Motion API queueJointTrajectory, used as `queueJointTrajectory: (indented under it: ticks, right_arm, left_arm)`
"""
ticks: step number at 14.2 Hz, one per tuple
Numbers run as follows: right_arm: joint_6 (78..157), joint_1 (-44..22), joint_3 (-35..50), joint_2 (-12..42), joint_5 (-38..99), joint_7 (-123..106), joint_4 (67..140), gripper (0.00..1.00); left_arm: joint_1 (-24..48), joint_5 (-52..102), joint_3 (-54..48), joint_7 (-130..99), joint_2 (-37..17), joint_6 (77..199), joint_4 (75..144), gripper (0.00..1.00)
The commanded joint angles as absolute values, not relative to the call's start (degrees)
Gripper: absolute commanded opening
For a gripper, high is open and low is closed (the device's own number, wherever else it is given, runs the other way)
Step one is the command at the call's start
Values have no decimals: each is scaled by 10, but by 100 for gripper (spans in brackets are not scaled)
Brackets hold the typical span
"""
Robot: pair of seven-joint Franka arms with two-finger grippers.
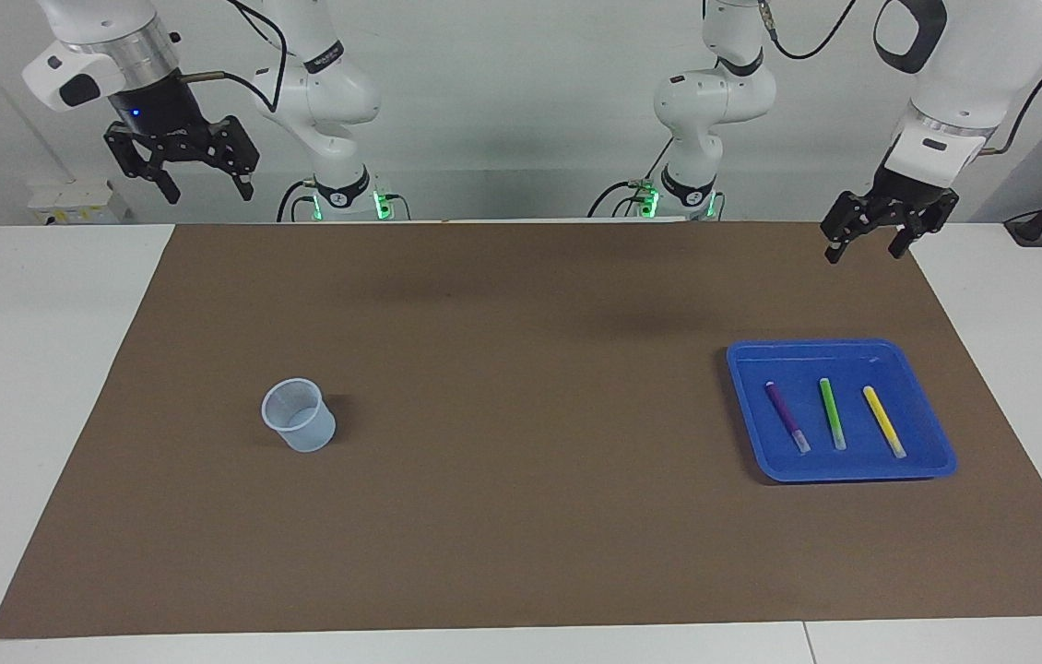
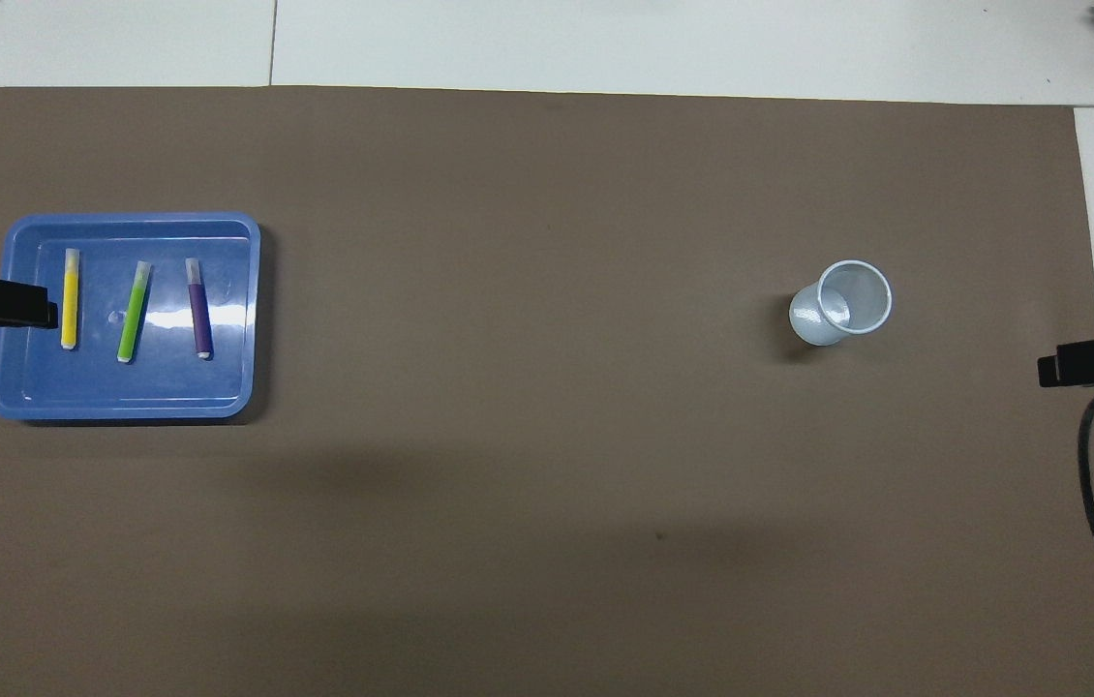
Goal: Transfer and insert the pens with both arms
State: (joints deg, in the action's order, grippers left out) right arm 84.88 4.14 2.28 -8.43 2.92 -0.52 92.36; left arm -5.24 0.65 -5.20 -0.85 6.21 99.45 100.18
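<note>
Brown mat (image 1: 521, 516); end effectors agape, empty.

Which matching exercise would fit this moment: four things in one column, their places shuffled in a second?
Things:
1. green pen
2. yellow pen
3. purple pen
4. cup

Places:
A. upright on the brown mat, toward the right arm's end
B. middle of the three in the blue tray
C. in the tray, nearest the cup
D. in the tray, nearest the table's end

Pairs: 1-B, 2-D, 3-C, 4-A

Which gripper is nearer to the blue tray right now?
Left. The left gripper hangs open above the mat's edge at the blue tray's end; the right gripper waits open, raised at the cup's end.
</note>
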Motion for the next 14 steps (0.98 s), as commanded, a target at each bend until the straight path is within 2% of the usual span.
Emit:
queueJointTrajectory:
  ticks: [1, 14]
  right_arm:
    - [843, 49, 24, -94, 26, -12, 933, 100]
    - [842, 44, 25, -95, 26, -11, 934, 100]
  left_arm:
    - [-54, -3, -53, -9, 73, 989, 1007, 100]
    - [-54, -3, -53, -9, 73, 989, 1008, 100]
